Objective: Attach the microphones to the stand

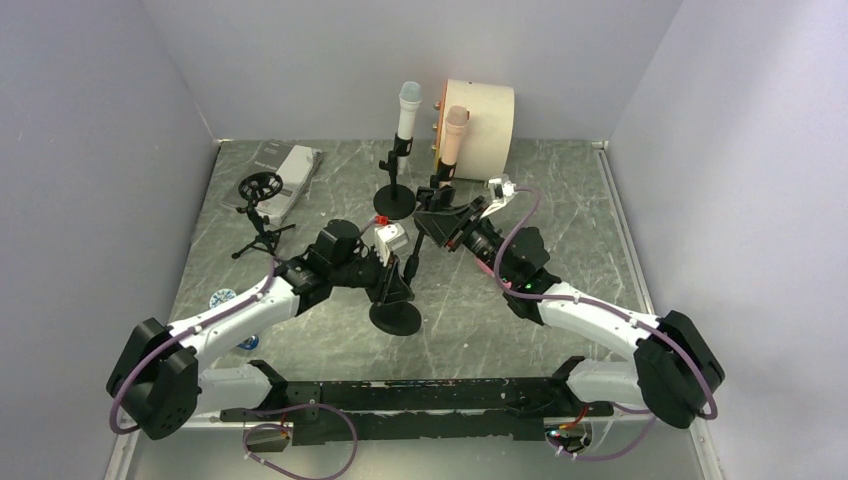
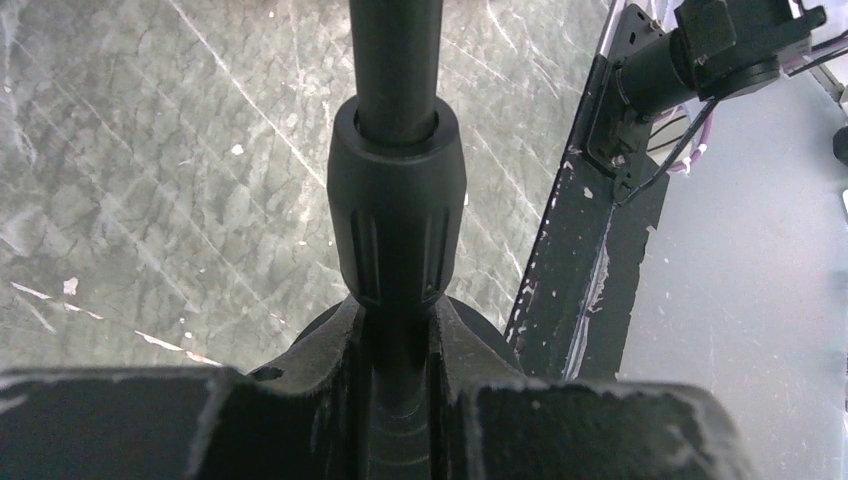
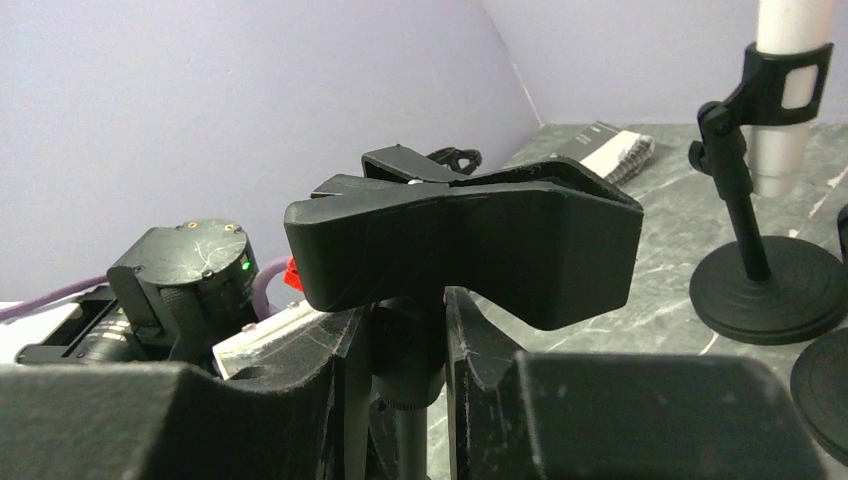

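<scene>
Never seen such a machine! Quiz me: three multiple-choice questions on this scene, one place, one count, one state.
1. Where is the white microphone with the pale-blue head?
A) lying on the table
B) upright in a black stand at the back
C) in a robot hand
2. How many microphones show in the top view?
A) one
B) two
C) four
3. The left hand is:
A) open in the air
B) holding a microphone
C) shut on the near black round-based stand
Answers: 1 B, a clip holds it upright; 2 B, only the white one and a peach microphone show; 3 C, it clamps that stand.
</scene>
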Tool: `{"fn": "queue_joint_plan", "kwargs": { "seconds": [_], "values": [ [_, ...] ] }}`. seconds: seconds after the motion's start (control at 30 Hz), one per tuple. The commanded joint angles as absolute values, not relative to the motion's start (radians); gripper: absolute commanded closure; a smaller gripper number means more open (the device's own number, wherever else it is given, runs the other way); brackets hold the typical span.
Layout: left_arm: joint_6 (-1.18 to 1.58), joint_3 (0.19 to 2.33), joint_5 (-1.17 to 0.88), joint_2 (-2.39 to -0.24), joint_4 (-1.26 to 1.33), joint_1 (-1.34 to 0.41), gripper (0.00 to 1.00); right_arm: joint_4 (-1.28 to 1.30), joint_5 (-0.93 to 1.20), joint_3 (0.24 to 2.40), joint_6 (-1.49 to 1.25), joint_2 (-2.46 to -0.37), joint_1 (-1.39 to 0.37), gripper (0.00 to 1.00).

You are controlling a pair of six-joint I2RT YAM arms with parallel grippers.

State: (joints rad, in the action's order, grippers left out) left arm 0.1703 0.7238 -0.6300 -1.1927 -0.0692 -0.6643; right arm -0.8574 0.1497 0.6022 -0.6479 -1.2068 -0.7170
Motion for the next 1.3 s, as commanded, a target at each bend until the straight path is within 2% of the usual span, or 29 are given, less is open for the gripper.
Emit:
{"fn": "queue_joint_plan", "kwargs": {
  "seconds": [0.0, 0.63, 0.73, 0.77, 0.9, 1.0, 1.1, 1.27],
  "values": [
    [0.224, 0.847, -0.628, -1.19, 0.308, -0.623, 0.97, -0.737, 0.259, 0.525, -0.657, -1.256, -0.787, 1.0],
    [0.251, 0.791, -0.647, -1.268, 0.398, -0.581, 0.97, -0.83, 0.284, 0.501, -0.704, -1.372, -0.793, 1.0],
    [0.247, 0.773, -0.604, -1.265, 0.356, -0.581, 0.97, -0.763, 0.242, 0.544, -0.653, -1.335, -0.793, 1.0],
    [0.246, 0.768, -0.584, -1.26, 0.338, -0.581, 0.93, -0.734, 0.221, 0.565, -0.627, -1.312, -0.792, 1.0],
    [0.298, 0.704, -0.497, -1.212, 0.331, -0.581, 0.57, -0.631, 0.118, 0.667, -0.524, -1.272, -0.793, 1.0],
    [0.342, 0.64, -0.422, -1.143, 0.336, -0.582, 0.39, -0.618, 0.029, 0.722, -0.458, -1.264, -0.792, 1.0],
    [0.36, 0.597, -0.358, -1.052, 0.294, -0.582, 0.31, -0.63, -0.045, 0.768, -0.393, -1.278, -0.792, 1.0],
    [0.337, 0.586, -0.273, -0.89, 0.111, -0.582, 0.27, -0.774, -0.04, 0.756, -0.274, -1.342, -0.793, 1.0]
  ]
}}
